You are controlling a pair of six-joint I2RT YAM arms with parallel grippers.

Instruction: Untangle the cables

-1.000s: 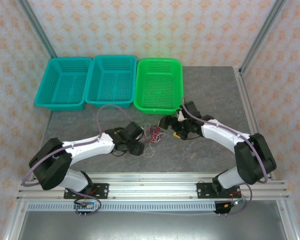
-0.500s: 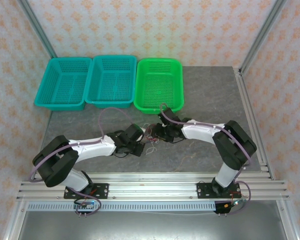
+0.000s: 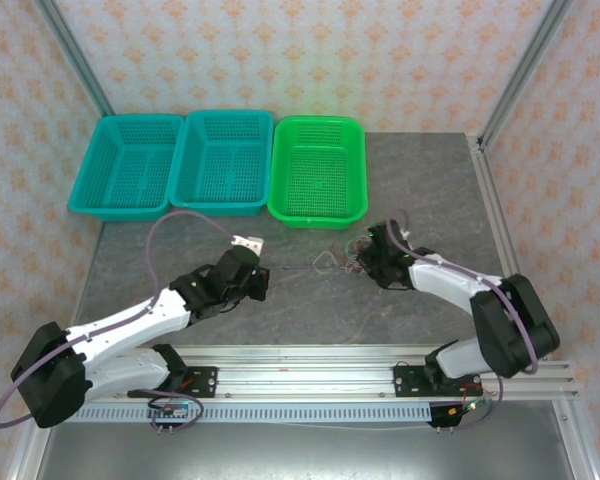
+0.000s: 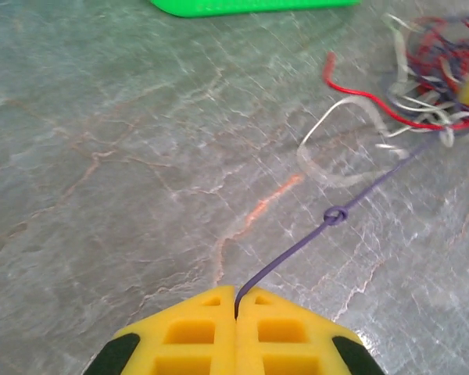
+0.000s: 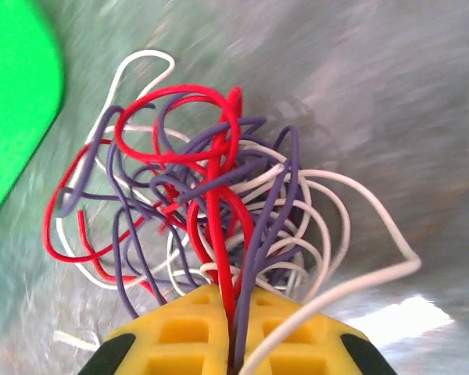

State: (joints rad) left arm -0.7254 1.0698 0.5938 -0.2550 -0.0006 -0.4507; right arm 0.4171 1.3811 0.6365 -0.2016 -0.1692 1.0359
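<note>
My left gripper (image 4: 236,303) clenched one purple wire (image 4: 328,216), held taut so it could slide out of the knot | my right gripper (image 5: 230,316) clamped the cables (image 5: 195,195) at their tangle, as anchor | tangle sat around the middle of the bench (image 4: 102,156), near the green basket (image 5: 16,94) at the far edge.

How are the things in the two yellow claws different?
The yellow-fingered left gripper pinches one thin purple wire, pulled straight, with a small knot; the yellow-fingered right gripper pinches a curly bunch of red, purple and white wires. The single wire stretches far out; the bunch crowds its fingertips. Both grippers are shut.
</note>
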